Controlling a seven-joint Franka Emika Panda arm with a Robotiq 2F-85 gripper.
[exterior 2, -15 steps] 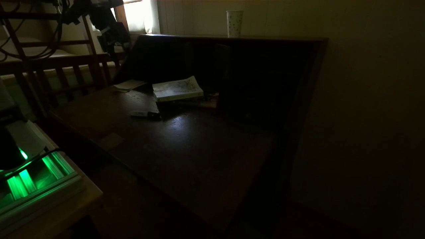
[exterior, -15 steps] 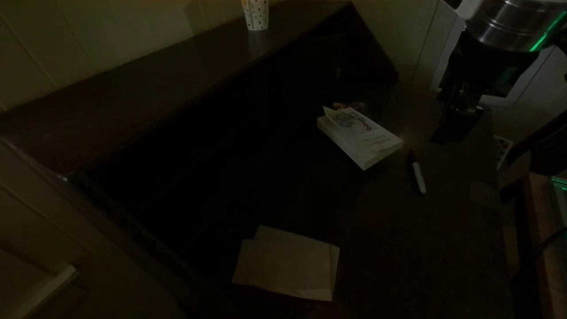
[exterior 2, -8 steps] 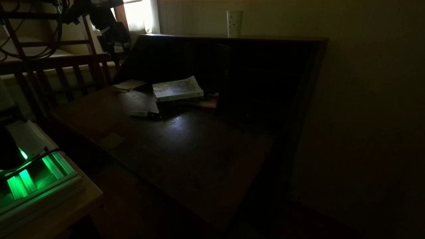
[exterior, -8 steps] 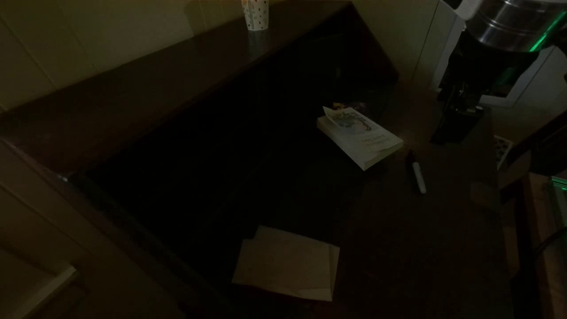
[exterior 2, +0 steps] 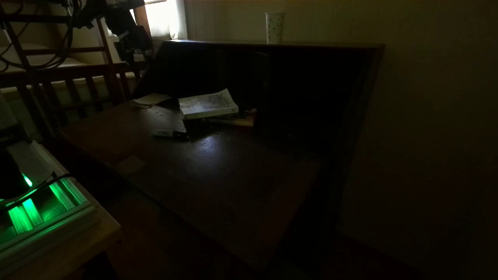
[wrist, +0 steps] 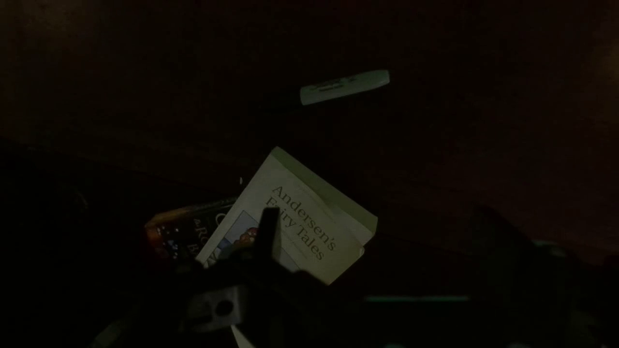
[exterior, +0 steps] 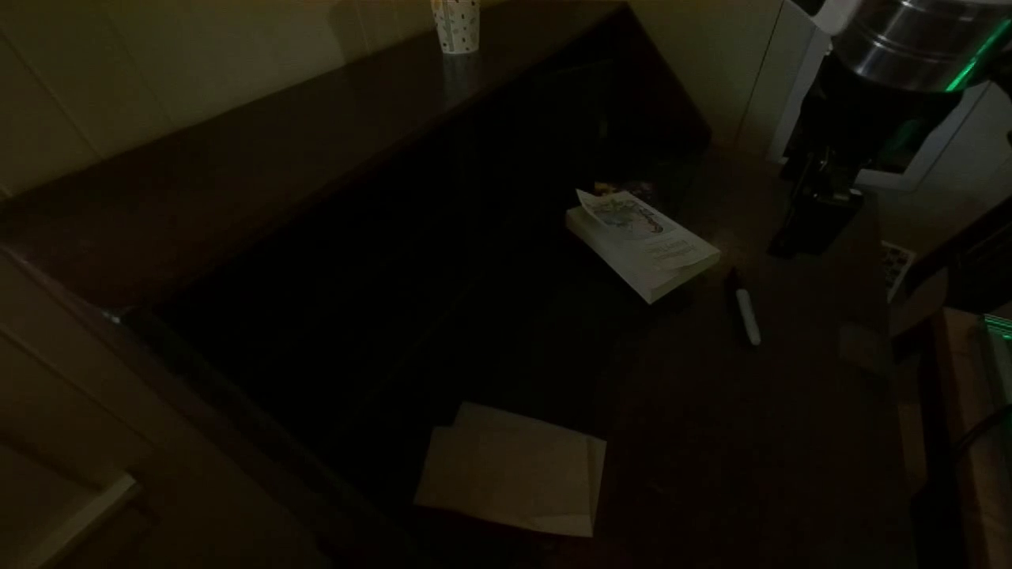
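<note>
In the wrist view my gripper [wrist: 376, 210] stands open, its dark fingers wide apart and nothing seen between them. A pale paperback [wrist: 300, 212] titled Andersen's Fairy Tales lies below, partly covered by one finger [wrist: 267, 232]. Under the paperback a darker book [wrist: 181, 232] sticks out. A white marker [wrist: 346, 87] with a black cap lies beside the books on the dark desk. An exterior view has the gripper [exterior: 798, 237] above the desk, to the right of the paperback [exterior: 644, 241] and marker [exterior: 747, 316]. The other finger is barely visible in the dark.
Folded tan papers [exterior: 514, 470] lie on the desk. A spotted paper cup [exterior 2: 274, 28] stands on the desk's raised top ledge [exterior 2: 330, 44]. Dark cubbyholes are under the ledge. A wooden table edge [exterior 2: 105, 225] with green-lit parts stands near the robot. The room is very dim.
</note>
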